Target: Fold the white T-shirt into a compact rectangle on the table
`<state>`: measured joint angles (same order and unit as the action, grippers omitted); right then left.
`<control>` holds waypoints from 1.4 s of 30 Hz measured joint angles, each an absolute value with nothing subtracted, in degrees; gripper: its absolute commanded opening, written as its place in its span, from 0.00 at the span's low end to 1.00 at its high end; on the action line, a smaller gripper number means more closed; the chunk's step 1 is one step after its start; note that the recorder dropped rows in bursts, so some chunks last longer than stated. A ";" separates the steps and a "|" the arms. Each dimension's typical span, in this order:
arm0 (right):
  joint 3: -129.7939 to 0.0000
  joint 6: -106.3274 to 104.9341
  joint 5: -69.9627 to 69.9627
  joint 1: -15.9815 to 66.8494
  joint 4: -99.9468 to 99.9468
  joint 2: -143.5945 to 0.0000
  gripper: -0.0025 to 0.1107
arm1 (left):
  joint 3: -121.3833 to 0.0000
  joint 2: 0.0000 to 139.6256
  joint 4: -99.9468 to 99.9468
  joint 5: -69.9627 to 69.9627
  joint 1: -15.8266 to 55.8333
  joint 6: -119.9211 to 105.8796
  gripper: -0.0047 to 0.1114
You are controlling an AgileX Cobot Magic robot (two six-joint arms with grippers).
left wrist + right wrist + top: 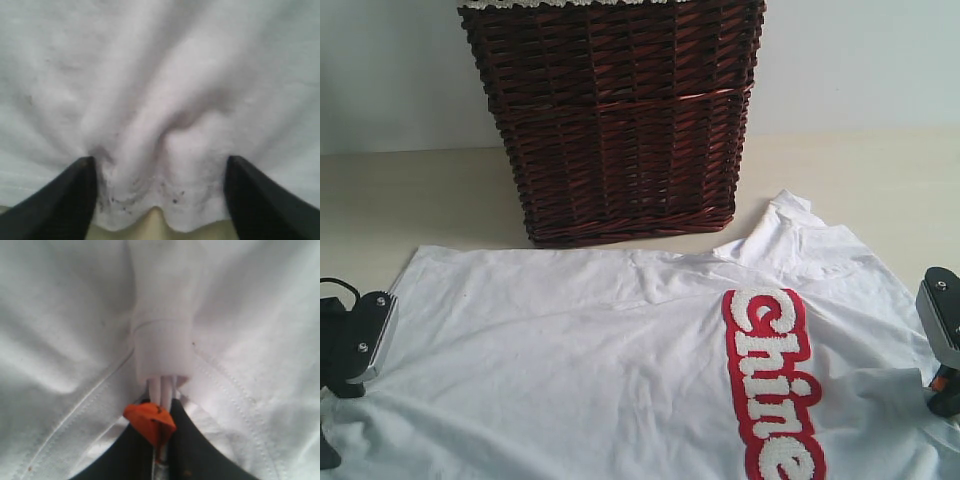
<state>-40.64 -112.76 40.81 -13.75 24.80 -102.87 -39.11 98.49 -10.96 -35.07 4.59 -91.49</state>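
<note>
Left wrist view shows the left gripper [160,162] with its two dark jaws standing apart, one on each side of a raised ridge of cloth at the edge of the white T-shirt [165,75]; it is not clamped yet. The right gripper [162,415] is pinched tight on a folded bit of the shirt's seamed edge; an orange pad [149,422] shows at its tip. In the exterior view the shirt lies spread on the table [410,200] in front of a wicker basket [620,120]; its red band [770,380] runs from far to near, so I judge that the shirt's long axis goes across the view, from one gripper to the other. Each arm stands at its own end; from the left one the cloth lies inward, toward the middle. The coming fold probably needs an end carried along this axis.
</note>
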 measured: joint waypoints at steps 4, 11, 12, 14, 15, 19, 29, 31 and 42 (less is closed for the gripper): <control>-40.64 -112.76 40.81 -13.75 24.80 -102.87 0.02 | -38.50 98.28 -11.63 -34.01 4.59 -91.49 0.15; -40.64 -112.76 40.81 -13.75 24.80 -102.87 0.02 | -38.42 98.17 -12.06 -32.52 4.59 -91.22 0.04; -40.64 -112.76 40.81 -13.75 24.80 -102.87 0.02 | -38.42 98.17 -12.06 -32.52 4.59 -91.22 0.04; -40.64 -112.76 40.81 -13.75 24.80 -102.87 0.02 | -38.42 98.17 -12.06 -32.48 4.59 -91.22 0.04; -40.64 -112.76 40.81 -13.75 24.80 -102.87 0.02 | -38.42 98.17 -12.06 -32.48 4.59 -91.22 0.04; -40.64 -112.76 40.81 -13.75 24.80 -102.87 0.02 | -38.42 98.17 -12.06 -32.48 4.59 -91.22 0.04; -40.64 -112.76 40.81 -13.75 24.80 -102.87 0.02 | -38.42 98.17 -12.06 -32.37 4.59 -91.22 0.04; -40.64 -112.76 40.81 -13.75 24.80 -102.87 0.02 | -38.42 98.17 -12.06 -32.37 4.59 -91.22 0.04; -40.64 -112.76 40.81 -13.75 24.91 -102.87 0.02 | -38.42 98.17 -12.06 -32.37 4.59 -91.22 0.04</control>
<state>-40.64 -112.76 40.81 -13.75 24.91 -102.87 -38.42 98.17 -12.06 -32.37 4.59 -91.22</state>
